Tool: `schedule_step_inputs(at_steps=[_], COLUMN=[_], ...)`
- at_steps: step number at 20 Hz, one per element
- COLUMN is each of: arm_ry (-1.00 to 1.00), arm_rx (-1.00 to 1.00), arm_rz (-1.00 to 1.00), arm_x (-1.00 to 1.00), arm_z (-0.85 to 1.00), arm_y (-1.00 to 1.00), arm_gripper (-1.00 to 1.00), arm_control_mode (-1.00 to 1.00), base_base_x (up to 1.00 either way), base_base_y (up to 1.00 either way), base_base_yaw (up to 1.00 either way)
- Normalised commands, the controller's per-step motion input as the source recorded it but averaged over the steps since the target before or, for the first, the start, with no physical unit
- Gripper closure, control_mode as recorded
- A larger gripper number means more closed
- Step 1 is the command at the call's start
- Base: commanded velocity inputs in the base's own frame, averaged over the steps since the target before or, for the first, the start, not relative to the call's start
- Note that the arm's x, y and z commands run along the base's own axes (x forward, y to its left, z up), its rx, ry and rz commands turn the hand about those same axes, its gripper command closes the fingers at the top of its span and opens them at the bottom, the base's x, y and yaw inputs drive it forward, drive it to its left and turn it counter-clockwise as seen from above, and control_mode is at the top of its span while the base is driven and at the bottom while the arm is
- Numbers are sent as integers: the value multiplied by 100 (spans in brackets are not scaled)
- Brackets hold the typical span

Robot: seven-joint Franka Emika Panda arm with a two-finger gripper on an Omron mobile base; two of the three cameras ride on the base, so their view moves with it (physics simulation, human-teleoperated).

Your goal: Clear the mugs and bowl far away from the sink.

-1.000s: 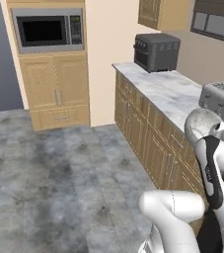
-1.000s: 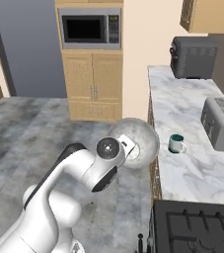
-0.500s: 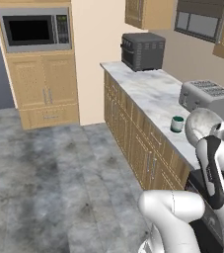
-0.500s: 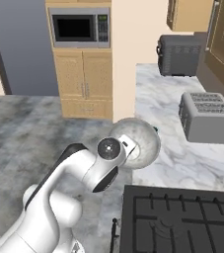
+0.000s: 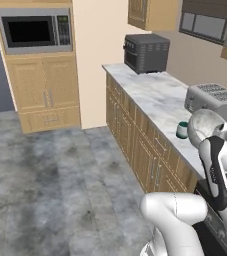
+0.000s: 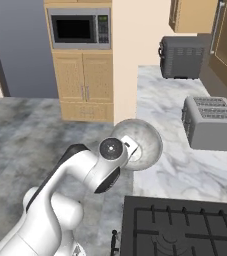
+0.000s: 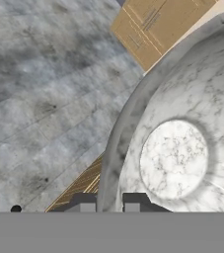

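Observation:
The speckled whitish-grey bowl (image 7: 182, 148) is held up in the air, tilted on its side, at the counter's front edge. My gripper (image 7: 108, 205) is shut on its rim, one finger inside and one outside. In the right base view the bowl (image 6: 142, 142) hangs off the gripper (image 6: 132, 148), above the counter edge. The left base view has the bowl (image 5: 205, 127) just right of a dark teal mug (image 5: 182, 130), which stands on the marble counter (image 5: 150, 95) near its front edge. The sink is out of view.
A grey toaster (image 6: 212, 122) sits on the counter behind the bowl, and a dark toaster oven (image 6: 182, 57) stands at the far end. A black stovetop (image 6: 185, 225) lies close in front of the base. A microwave (image 5: 32, 30) cabinet faces the open floor.
The whole picture has shifted, so the base has moved toward the counter; the stovetop and toaster have come closer. The bowl stays in the shut gripper in the same pose.

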Motion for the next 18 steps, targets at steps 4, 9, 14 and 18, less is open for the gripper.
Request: schedule_step_inputs(at_steps=[4,9,14,18], arm_ry=[0,0,0,0], arm_rx=[0,0,0,0], arm_rz=[0,0,0,0], arm_x=[0,0,0,0], arm_z=[0,0,0,0], arm_y=[0,0,0,0], arm_gripper=[100,100,100,100], arm_control_mode=[100,100,100,100], base_base_x=[47,4,40,58], base_base_y=[-39,-81,-83,-82], base_base_yaw=[-5,-7,-9,-22])
